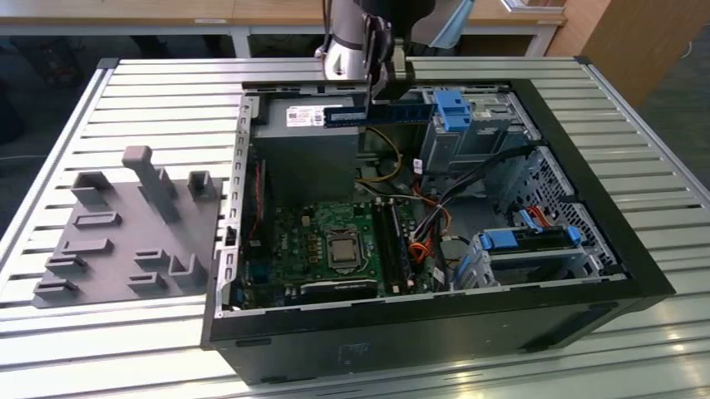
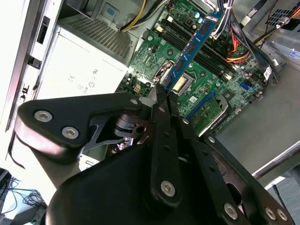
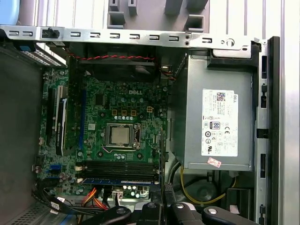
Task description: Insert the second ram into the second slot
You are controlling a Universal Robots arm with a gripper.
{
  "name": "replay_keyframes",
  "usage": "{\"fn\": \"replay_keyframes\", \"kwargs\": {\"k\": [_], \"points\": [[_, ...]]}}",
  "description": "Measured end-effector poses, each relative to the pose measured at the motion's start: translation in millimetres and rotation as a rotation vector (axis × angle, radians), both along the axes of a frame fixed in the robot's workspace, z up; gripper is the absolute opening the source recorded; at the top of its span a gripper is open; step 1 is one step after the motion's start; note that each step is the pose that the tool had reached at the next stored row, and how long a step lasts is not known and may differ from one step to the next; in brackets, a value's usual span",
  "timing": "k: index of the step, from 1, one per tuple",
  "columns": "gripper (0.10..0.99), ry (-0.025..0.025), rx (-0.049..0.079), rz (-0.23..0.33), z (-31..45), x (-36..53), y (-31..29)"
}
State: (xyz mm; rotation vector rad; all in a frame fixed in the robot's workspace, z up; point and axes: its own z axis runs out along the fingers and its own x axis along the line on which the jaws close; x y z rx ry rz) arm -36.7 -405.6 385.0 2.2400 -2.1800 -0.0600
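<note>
In the exterior view my gripper (image 1: 381, 101) hangs over the open computer case (image 1: 577, 199), above its back end near the power supply. It is shut on the second ram (image 1: 377, 115), a thin blue stick with a white label, held level and on edge. The second wrist view shows the ram (image 2: 192, 47) reaching out from the fingertips of the gripper (image 2: 164, 90) over the green motherboard (image 2: 211, 89). The dark memory slots (image 3: 117, 168) lie beside the processor socket (image 3: 121, 135). A blue strip (image 3: 117, 180) runs along them; I cannot tell whether it is the held stick.
A grey power supply (image 1: 305, 141) fills the case's back corner. Blue drive brackets (image 1: 455, 108) (image 1: 533, 239) and loose cables (image 1: 427, 241) sit on the exterior view's right. A grey fixture plate (image 1: 122, 241) with upright holders lies on the slatted table beside the case.
</note>
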Motion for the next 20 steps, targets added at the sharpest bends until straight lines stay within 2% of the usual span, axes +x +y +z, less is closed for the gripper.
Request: {"fn": "replay_keyframes", "kwargs": {"k": [20], "points": [[0.137,0.0000,0.000,0.000,0.0,0.0,-7.5]]}}
